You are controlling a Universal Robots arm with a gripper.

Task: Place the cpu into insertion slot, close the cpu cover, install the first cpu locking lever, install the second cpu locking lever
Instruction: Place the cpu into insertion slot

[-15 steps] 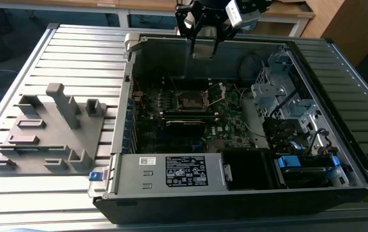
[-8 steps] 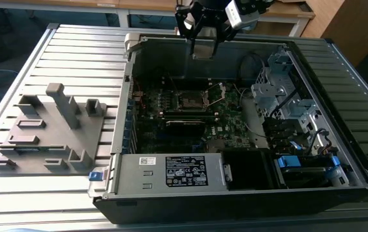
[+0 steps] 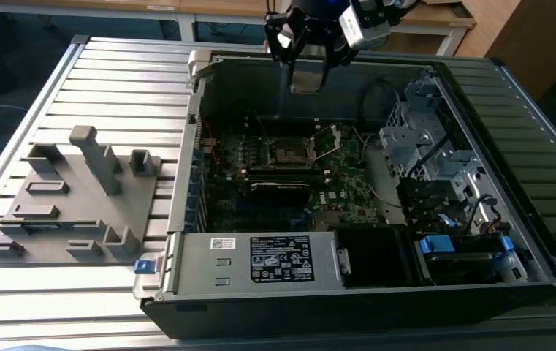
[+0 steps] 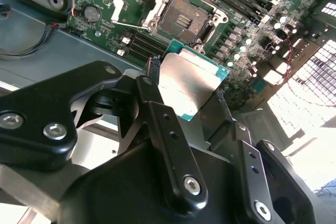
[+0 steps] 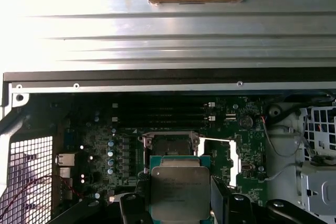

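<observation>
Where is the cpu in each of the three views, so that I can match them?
Exterior view: the cpu hangs in the gripper, high in the middle, over the case.
Second wrist view: held between the fingers, close before the empty socket.
First wrist view: metal top facing the camera, just beside the socket.
Shared landmark: the empty socket on the green board.

An open case [image 3: 356, 311] is lying on a slatted metal table [image 3: 112, 73], exposing a green motherboard [image 3: 346, 201] and a labelled power supply [image 3: 258, 257]. A grey fixture [image 3: 73, 219] is sitting on the table just beside the case, on the exterior view's left. A coin battery [image 4: 92, 12] is sitting on the motherboard.
</observation>
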